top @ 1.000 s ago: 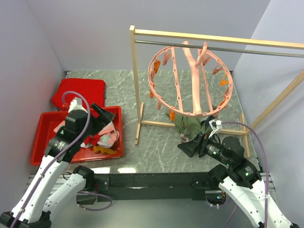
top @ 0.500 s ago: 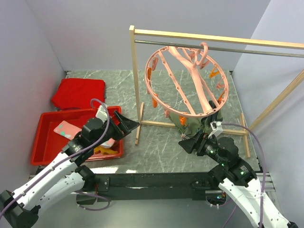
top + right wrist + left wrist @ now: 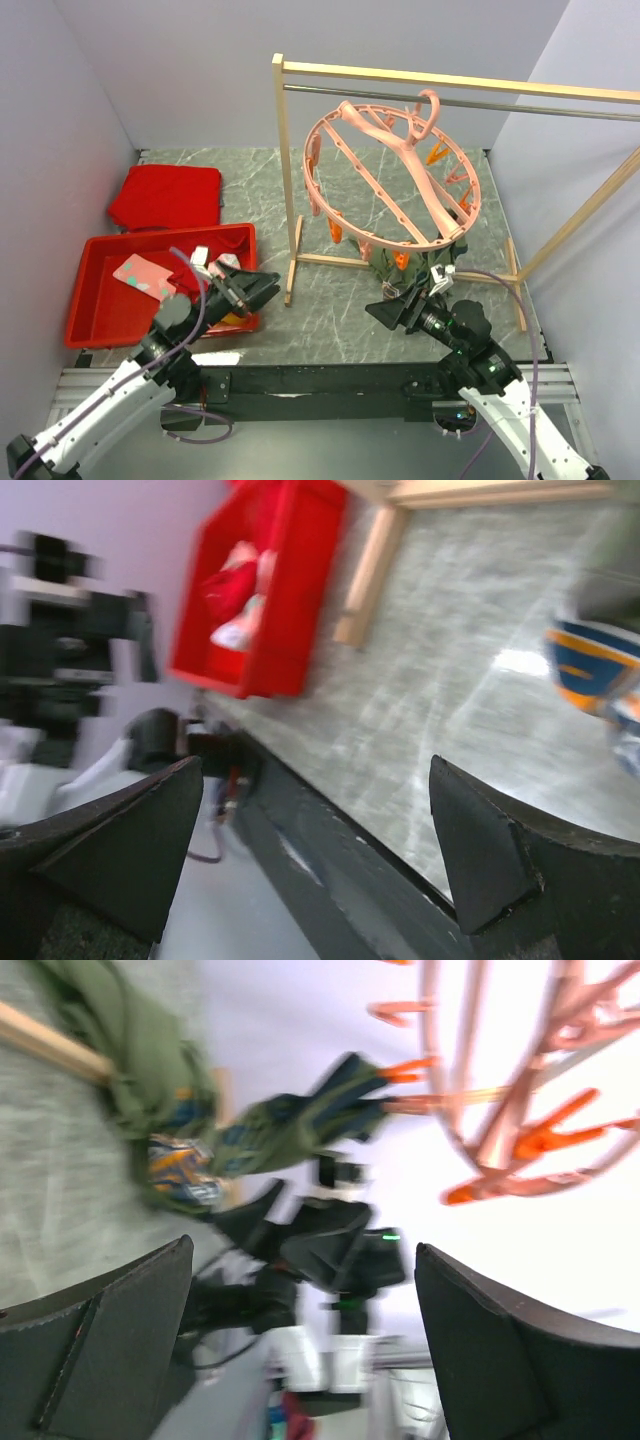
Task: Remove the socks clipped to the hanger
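The salmon-pink hanger [image 3: 395,180] hangs tilted from the metal rail by its hook. A dark olive green sock [image 3: 384,264] hangs at its low rim, down to the rack's foot. In the left wrist view, blurred, the sock [image 3: 150,1070] stretches to an orange clip [image 3: 405,1105] on the hanger [image 3: 500,1090]. My left gripper [image 3: 262,288] [image 3: 302,1260] is open and empty, beside the rack's left post. My right gripper [image 3: 388,310] [image 3: 315,770] is open and empty, just in front of the sock. A striped sock end [image 3: 590,670] shows at the right edge.
A red bin [image 3: 85,300] at front left holds a pink sock with teal marks [image 3: 140,272]; the bin also shows in the right wrist view [image 3: 270,590]. A folded red cloth [image 3: 165,195] lies behind it. The wooden rack [image 3: 288,200] with its metal rail stands mid-table.
My left arm has swung from over the red bin to the right, toward the rack post. The hanger has tipped and turned on the rail. My right gripper has pulled back slightly.
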Motion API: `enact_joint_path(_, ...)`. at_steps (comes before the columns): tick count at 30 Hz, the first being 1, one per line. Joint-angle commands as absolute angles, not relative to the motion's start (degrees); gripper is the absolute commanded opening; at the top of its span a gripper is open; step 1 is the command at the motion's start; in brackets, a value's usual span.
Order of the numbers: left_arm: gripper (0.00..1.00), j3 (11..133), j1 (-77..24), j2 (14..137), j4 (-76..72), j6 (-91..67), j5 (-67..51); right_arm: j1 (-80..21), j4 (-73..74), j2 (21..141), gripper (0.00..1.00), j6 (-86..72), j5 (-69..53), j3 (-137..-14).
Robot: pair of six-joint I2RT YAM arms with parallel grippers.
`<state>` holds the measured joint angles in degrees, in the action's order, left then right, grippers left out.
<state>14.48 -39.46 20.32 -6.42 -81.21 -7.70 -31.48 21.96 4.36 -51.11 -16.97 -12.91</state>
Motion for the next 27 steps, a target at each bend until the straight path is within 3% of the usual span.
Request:
enact_joint_path(1, 0.96, 3.98, -39.73, 9.78, -25.09, -95.5, -5.9, -31.38, 6.71, -4.64, 1.0, -59.49, -25.03, -5.73)
enact_joint_path(4, 0.96, -2.28, -39.73, 0.2, -25.15, -99.92, -3.87, -31.46, 11.73, -14.3, 1.0, -65.2, -23.04, -1.94)
enact_joint_path(7, 0.96, -0.45, -39.73, -8.51, -9.71, -98.36, -1.41, -31.46, 23.51, -14.6, 1.0, -67.67, -14.52, -3.68)
enact_joint_path(10, 0.96, 3.33, -39.64, -7.13, -4.31, -95.29, -1.93, -31.38, 28.81, -9.5, 1.0, -70.84, -7.83, -4.92)
enact_joint_path(12, 0.96, 3.43, -39.64, -3.89, -5.61, -94.75, -3.69, -31.38, 26.56, -8.0, 1.0, -71.1, -10.18, -3.26)
enact_joint_path(19, 0.96, 0.09, -39.73, -0.44, -13.45, -97.11, -5.63, -31.38, 26.62, -16.07, 1.0, -68.73, -9.67, -3.87)
enact_joint_path(27, 0.96, -3.34, -39.73, -8.52, -8.09, -100.98, -3.69, -31.38, 28.83, -16.61, 1.0, -70.05, -8.61, -4.48)
